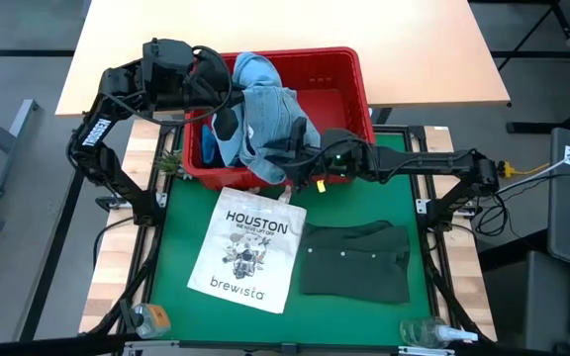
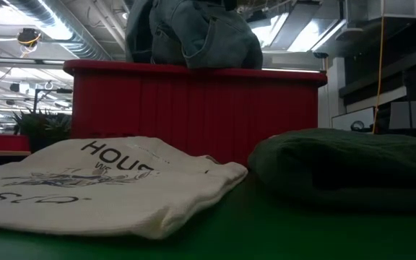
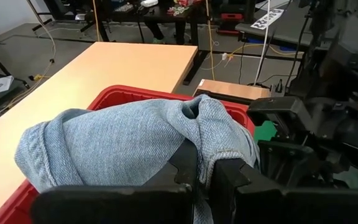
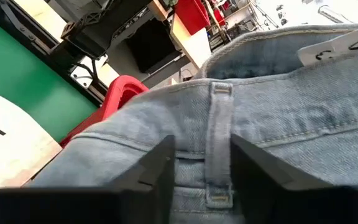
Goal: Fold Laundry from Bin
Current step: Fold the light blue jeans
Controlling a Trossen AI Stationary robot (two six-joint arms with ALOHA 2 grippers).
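Note:
A light blue denim garment [image 1: 265,109] is bunched up above the red bin [image 1: 354,69], and in the low view it [image 2: 193,29] rises over the bin's rim [image 2: 193,72]. My left gripper [image 3: 205,177] reaches over the bin's left side and is shut on the garment. My right gripper [image 4: 205,168] comes from the right at the bin's near side [image 1: 290,148] and is closing on the garment's waistband. Some bright blue cloth [image 1: 211,148] lies in the bin under the denim. My left gripper pinches a bunched fold of the denim [image 3: 207,146] between its two fingers, coming from the table's left and slanting a little down. The cloth drapes over and around the fingers and is held up above the bin. My right gripper has the waistband between its two fingers, one on each side of a belt loop [image 4: 219,124]. It comes about level from the table's right. The denim spreads away past the fingers and hangs over the bin's near part.
On the green mat, a white "HOUSTON brewista" tote bag [image 1: 250,247] lies flat in front of the bin, with a folded dark green garment [image 1: 354,259] to its right. Two bottles [image 1: 151,318] [image 1: 433,334] stand at the near edge. A light wooden table [image 1: 265,30] stands behind.

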